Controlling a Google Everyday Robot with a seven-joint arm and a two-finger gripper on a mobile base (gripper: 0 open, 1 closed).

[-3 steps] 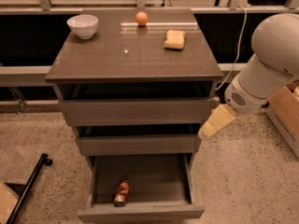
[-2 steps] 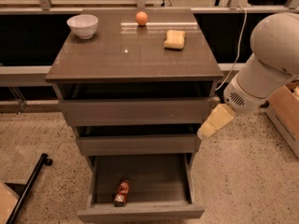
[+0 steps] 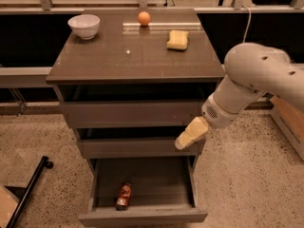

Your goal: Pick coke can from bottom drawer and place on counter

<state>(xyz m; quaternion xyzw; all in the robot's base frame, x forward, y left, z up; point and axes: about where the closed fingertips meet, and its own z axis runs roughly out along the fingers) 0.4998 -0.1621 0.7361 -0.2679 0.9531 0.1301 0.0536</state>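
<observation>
One coke can (image 3: 123, 196) — below-left of claw (image 3: 190, 135)

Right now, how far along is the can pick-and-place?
Done: the lowest grey-brown drawer stands open. In hand: nothing; the cream tool hangs by the middle drawer, above and right of the small red soda can lying inside. Left: grasp, lift, place on the glossy grey-brown counter.

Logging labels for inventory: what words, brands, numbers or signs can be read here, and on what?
No text is readable.
On the coke can, lying in the open bottom drawer: white markings, too blurred to read.
On the counter, white bowl, orange, yellow sponge: none.
On the hand, by the middle drawer's right end: none.
</observation>
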